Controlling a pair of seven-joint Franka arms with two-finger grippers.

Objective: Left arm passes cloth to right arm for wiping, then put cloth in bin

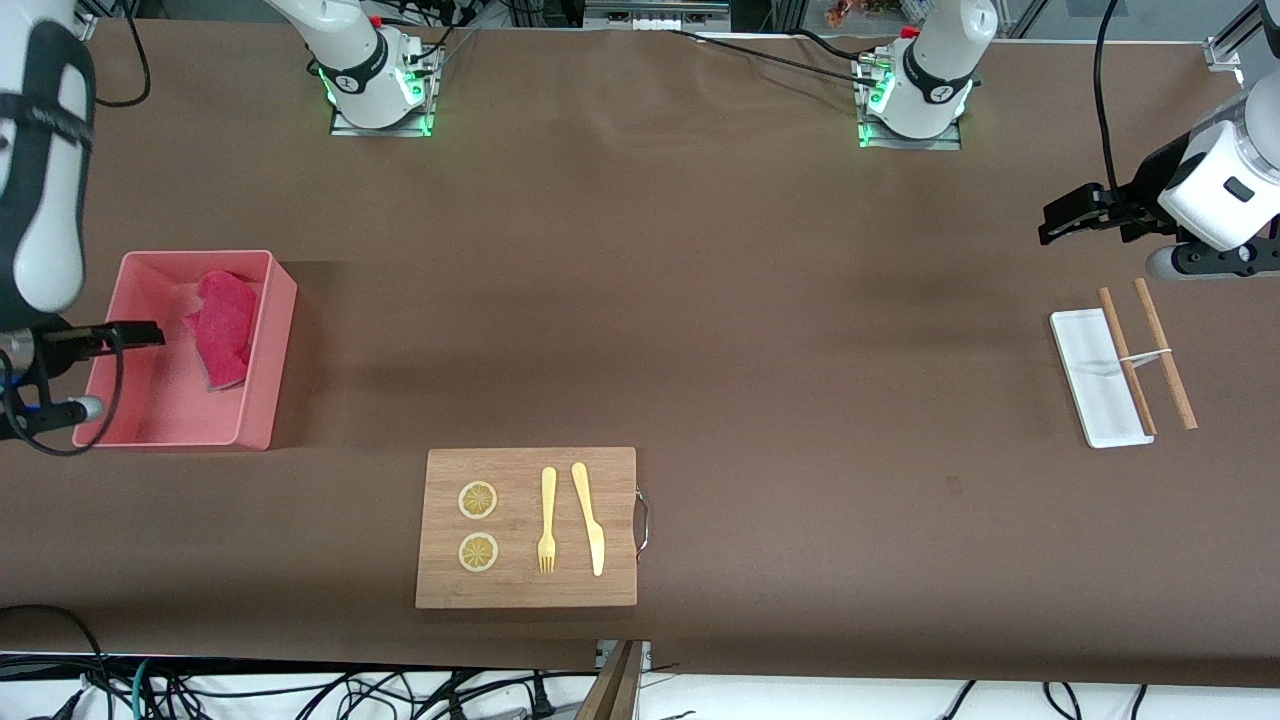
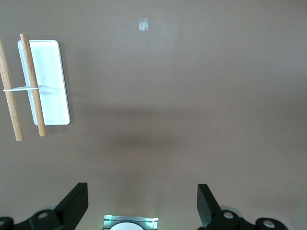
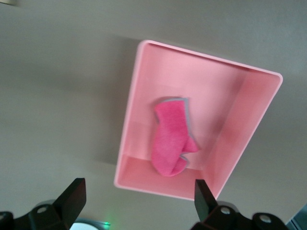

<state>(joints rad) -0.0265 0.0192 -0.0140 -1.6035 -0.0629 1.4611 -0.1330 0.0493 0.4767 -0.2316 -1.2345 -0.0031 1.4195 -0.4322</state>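
Soft magenta-red folded cloth edged pale blue-grey; salmon-pink rectangular plastic bin; matte brown table cover; pale wooden cutting board bearing two yellow-centred citrus slices; small flat white tray; tan wooden sticks.

No lettering, label, brand or number can be read anywhere around me. The bands on my two bases carry small dark marks, too small to make out. A pale little patch on the table under my left wrist shows no legible print.
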